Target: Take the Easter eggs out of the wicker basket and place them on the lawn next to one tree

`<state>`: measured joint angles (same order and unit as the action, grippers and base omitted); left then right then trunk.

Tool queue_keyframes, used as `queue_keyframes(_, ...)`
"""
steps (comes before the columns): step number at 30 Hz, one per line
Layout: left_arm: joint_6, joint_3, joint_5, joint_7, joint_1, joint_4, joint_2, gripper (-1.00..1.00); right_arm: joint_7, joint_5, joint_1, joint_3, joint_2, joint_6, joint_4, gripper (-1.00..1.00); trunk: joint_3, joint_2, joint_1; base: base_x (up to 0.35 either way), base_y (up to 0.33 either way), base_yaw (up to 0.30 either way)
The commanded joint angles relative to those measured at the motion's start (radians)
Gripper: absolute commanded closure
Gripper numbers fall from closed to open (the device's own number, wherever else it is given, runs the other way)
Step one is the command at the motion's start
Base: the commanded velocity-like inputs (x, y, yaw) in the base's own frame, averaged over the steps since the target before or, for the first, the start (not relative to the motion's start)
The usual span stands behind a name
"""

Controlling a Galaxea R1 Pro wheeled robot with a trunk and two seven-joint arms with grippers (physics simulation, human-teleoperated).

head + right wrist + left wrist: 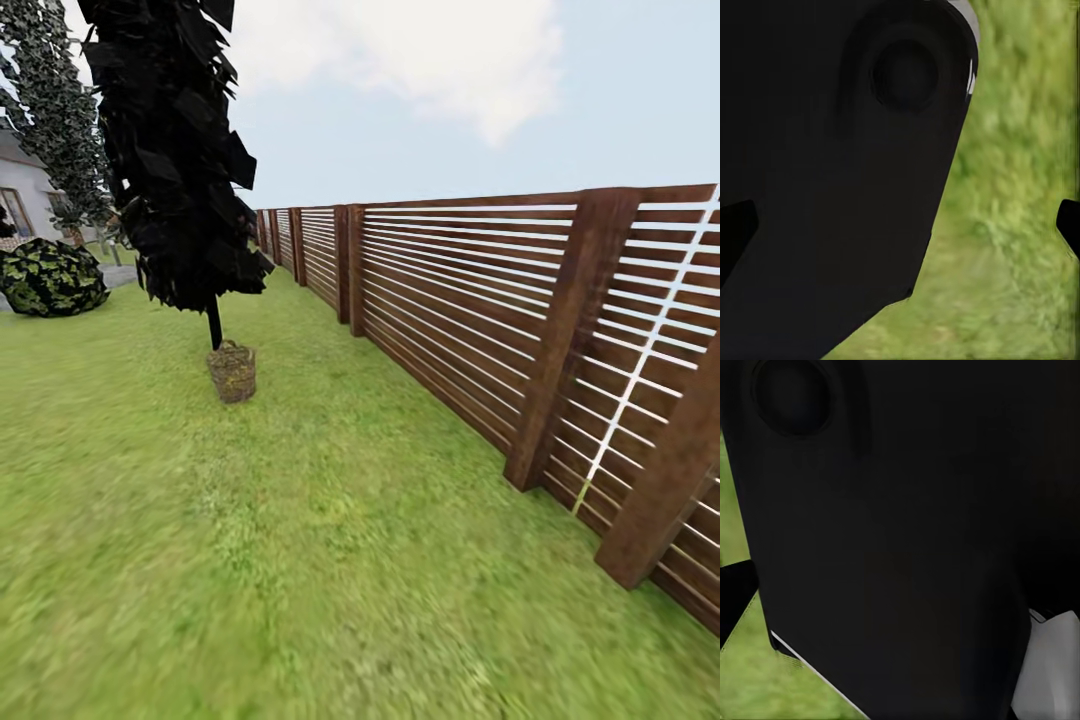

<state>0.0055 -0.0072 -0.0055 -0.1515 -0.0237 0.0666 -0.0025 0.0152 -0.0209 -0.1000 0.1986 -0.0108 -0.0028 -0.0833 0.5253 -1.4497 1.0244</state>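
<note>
The brown wicker basket (pixel 232 372) stands on the lawn (pixel 300 560) some way ahead, at the foot of a near-black cone-shaped tree (pixel 175 150). From here its inside is hidden, so the Easter eggs are out of view. In the right wrist view my right gripper (pixel 900 225) is open over grass, with a black fingertip (pixel 735 232) at one edge and another at the opposite edge. A black part of the robot's body blocks most of both wrist views. In the left wrist view only one dark fingertip (pixel 733 601) of the left gripper is visible.
A brown slatted wooden fence (pixel 470 300) runs along the right side and recedes past the basket. A round leafy bush (pixel 50 278) sits at far left. Behind it are a taller leafy tree (pixel 60 110) and a white house (pixel 25 195). Open grass lies between me and the basket.
</note>
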Motion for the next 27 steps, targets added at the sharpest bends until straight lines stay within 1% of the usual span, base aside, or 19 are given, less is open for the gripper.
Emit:
queue_keyframes(1, 0.001, -0.001, -0.001, -0.002, -0.001, 0.002, 0.000, -1.00, 0.001, -0.002, -0.001, 0.004, 0.000, 0.000, -0.002, -1.00, 0.001, 0.000, 0.001, 0.335, 0.000, 0.002)
queue_keyframes(10, 0.001, 0.004, 0.006, 0.003, -0.001, 0.003, -0.002, -1.00, -0.001, -0.001, -0.001, 0.004, 0.000, -0.001, -0.001, -1.00, 0.001, 0.000, 0.001, 0.332, 0.000, 0.000)
queue_keyframes(13, 0.001, 0.005, 0.010, 0.005, -0.001, 0.004, -0.002, -1.00, -0.005, 0.000, -0.001, 0.003, 0.000, -0.002, -0.001, -1.00, 0.001, 0.000, 0.001, 0.238, 0.000, 0.000)
queue_keyframes(18, 0.001, 0.001, 0.009, 0.004, -0.001, -0.008, 0.002, -1.00, -0.008, 0.007, -0.001, 0.000, -0.008, -0.003, 0.000, -1.00, 0.001, 0.000, 0.001, 0.057, 0.000, 0.000)
queue_keyframes(20, 0.000, 0.000, 0.009, 0.006, -0.001, -0.052, 0.006, -1.00, -0.009, 0.010, -0.001, 0.001, -0.012, 0.000, -0.002, -1.00, 0.001, 0.000, 0.001, 0.008, 0.000, 0.000)
queue_keyframes(23, 0.001, 0.001, 0.009, 0.002, -0.001, -0.081, 0.006, -1.00, -0.011, 0.019, -0.001, -0.005, -0.016, 0.006, -0.006, -1.00, 0.001, 0.000, 0.001, 0.003, 0.000, 0.000)
queue_keyframes(25, 0.002, 0.005, 0.013, 0.003, -0.001, -0.084, 0.002, -1.00, -0.011, 0.041, -0.001, -0.012, -0.013, 0.010, -0.007, -1.00, 0.001, 0.000, 0.001, 0.000, 0.000, 0.000)
queue_keyframes(27, 0.003, 0.007, 0.029, 0.004, -0.001, -0.084, 0.000, -1.00, -0.011, 0.066, -0.001, -0.016, -0.010, 0.022, -0.007, -1.00, 0.001, 0.000, 0.001, 0.000, 0.000, 0.000)
